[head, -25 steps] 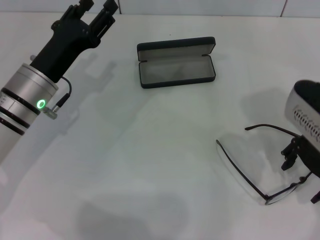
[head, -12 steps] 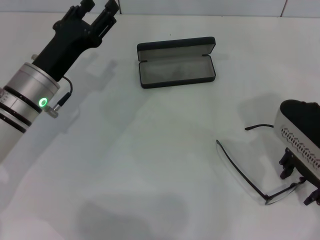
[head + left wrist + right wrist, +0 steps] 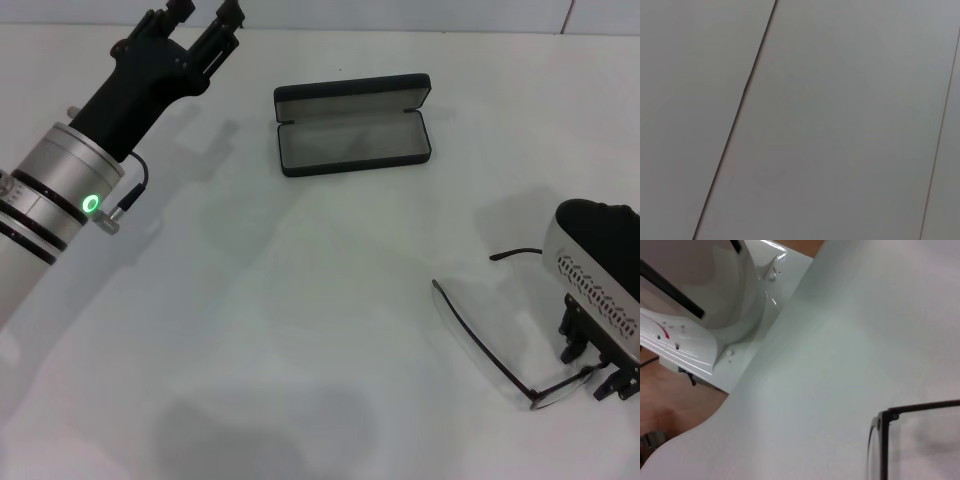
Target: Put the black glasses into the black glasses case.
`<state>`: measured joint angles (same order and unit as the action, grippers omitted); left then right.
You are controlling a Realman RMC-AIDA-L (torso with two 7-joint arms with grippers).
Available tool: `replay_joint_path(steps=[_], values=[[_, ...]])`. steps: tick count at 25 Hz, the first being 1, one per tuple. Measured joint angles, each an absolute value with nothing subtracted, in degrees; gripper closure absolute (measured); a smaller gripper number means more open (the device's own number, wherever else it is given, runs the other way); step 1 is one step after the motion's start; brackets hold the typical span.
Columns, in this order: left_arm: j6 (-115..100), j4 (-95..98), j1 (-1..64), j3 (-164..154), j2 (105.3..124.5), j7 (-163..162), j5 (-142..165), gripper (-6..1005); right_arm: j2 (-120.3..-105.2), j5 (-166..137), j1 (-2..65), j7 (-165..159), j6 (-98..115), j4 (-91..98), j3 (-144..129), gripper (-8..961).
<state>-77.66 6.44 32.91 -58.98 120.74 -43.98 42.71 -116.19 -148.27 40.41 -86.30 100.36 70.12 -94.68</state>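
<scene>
Near the worktop's [image 3: 300, 300] right edge I am closing the right gripper's [image 3: 590, 362] fingers on the black glasses [image 3: 500, 345]; next, carrying them to the open black glasses case [image 3: 353, 125].

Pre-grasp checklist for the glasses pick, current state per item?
1. Black glasses case open, grey lining showing, nothing inside: ok.
2. Black glasses unfolded on the table, arms pointing away from the robot: ok.
3. Right gripper down at the front frame of the glasses: ok.
4. Right gripper closed on the frame: not yet, still closing.
5. Left gripper raised near the table's far left, away from the case: ok.
6. Table between glasses and case bare: ok.
</scene>
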Motion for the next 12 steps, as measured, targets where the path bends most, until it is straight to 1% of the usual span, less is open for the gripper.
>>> replay_joint_path(steps=[6,12], values=[[-77.7,6.4,32.6,-59.0,120.76,-43.9,42.6,381,-116.02,-147.6,40.1,-86.3,100.5,71.3,-92.9,589],[-78.1,6.2,32.4,-59.0,120.76,-40.5,42.6,391,-115.90,-146.4,39.4,-85.7,103.5,73.4,-87.0,730]])
